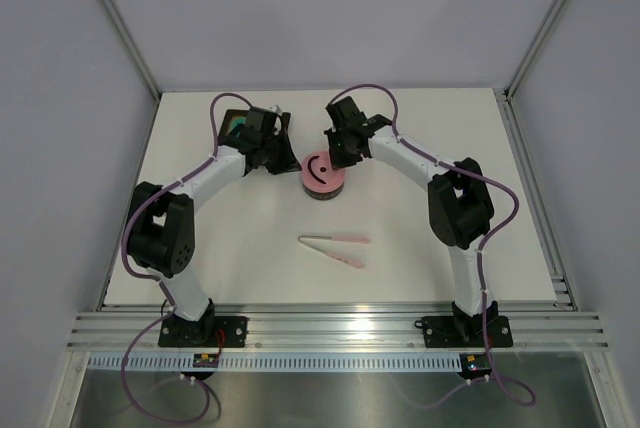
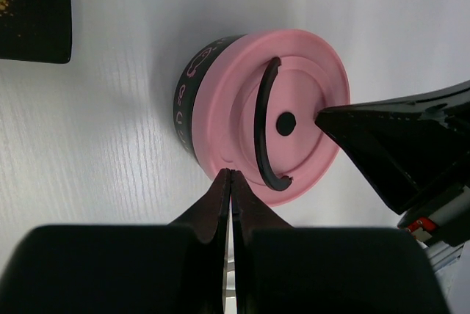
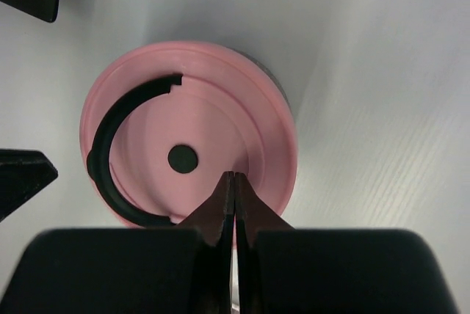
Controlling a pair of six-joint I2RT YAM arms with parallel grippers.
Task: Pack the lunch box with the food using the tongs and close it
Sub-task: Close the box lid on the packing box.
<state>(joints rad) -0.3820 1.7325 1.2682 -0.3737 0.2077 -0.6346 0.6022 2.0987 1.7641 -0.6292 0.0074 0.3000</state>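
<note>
Lid (image 3: 220, 119) is round pink, handle (image 3: 99, 160) curved black.

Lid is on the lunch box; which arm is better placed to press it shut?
Right, likely. The right tool, shut, sits over the lid inside its rim, near the centre; the left tool, also shut, is only at the lid's outer edge.

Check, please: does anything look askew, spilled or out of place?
Nothing stands out. The lid seems to sit flush on the box, the tongs lie flat on the table near it, and nothing looks spilled.
</note>
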